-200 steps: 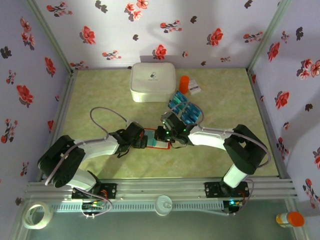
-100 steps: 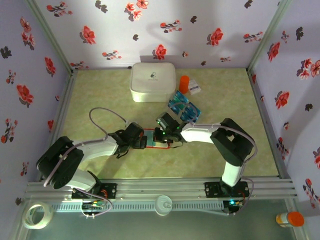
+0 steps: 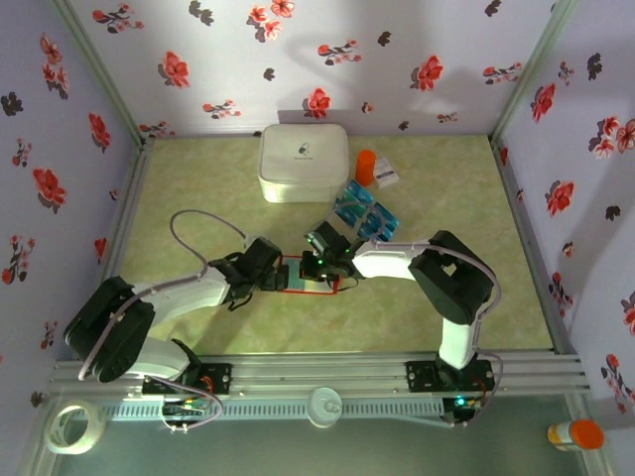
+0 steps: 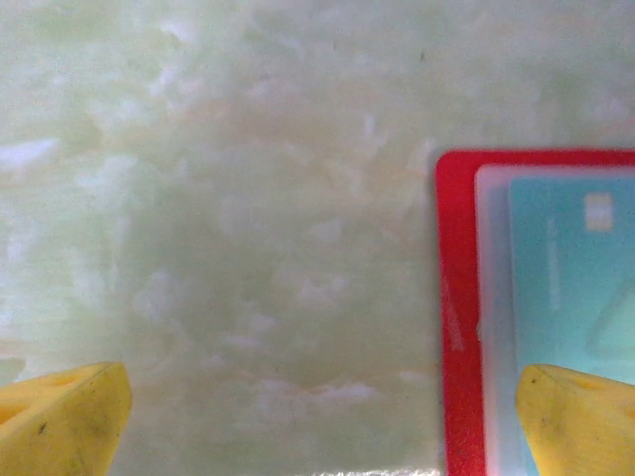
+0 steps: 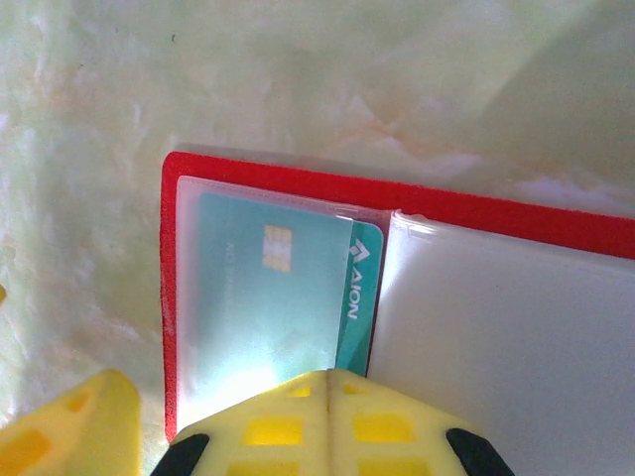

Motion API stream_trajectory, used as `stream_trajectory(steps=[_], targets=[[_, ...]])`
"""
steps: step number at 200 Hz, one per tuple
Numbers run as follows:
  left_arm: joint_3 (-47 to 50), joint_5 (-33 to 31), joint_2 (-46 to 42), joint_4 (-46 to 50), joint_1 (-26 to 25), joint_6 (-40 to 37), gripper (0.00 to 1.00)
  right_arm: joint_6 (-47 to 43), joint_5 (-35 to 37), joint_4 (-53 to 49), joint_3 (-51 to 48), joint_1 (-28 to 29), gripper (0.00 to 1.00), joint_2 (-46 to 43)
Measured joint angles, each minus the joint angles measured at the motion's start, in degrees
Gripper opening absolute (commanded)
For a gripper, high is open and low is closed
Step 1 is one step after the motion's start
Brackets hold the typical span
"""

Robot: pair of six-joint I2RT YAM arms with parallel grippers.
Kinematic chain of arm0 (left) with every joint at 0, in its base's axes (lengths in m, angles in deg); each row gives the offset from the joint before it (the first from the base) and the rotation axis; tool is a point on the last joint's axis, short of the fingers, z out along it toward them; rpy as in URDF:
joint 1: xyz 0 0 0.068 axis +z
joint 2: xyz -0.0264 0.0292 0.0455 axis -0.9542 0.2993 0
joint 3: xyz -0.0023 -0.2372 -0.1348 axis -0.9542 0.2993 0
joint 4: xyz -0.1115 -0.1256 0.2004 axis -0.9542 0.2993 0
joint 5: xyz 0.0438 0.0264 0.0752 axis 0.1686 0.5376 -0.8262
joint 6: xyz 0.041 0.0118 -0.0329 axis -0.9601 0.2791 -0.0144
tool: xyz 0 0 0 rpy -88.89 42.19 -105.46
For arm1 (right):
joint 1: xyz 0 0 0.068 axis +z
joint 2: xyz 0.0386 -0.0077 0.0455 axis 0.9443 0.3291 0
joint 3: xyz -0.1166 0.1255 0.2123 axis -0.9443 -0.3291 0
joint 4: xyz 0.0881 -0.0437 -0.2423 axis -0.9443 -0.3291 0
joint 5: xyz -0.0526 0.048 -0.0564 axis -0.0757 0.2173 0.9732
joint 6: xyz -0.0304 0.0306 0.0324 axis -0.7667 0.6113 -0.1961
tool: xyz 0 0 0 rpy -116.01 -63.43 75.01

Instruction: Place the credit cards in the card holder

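Flanking card holder [image 4: 454, 297]: left jaws released, right jaws clenched; white box [image 3: 303, 164] behind.

Reads "AION", printed sideways on the teal card [image 5: 278, 288] inside the red wallet [image 5: 446, 203], just ahead of the right gripper [image 5: 328, 382]. Fainter print nearby illegible.

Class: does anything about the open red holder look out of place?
The card lies straight in a clear pocket of the holder, but its logo end pokes out past the pocket edge, not fully in.
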Motion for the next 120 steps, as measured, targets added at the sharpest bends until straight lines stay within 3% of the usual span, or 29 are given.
stream_trajectory(steps=[120], targets=[[1.7,0.1,2.9,-0.9,0.4,0.2,1.00,-1.3,1.2,-3.3,0.0,-0.1,0.06,-4.8]])
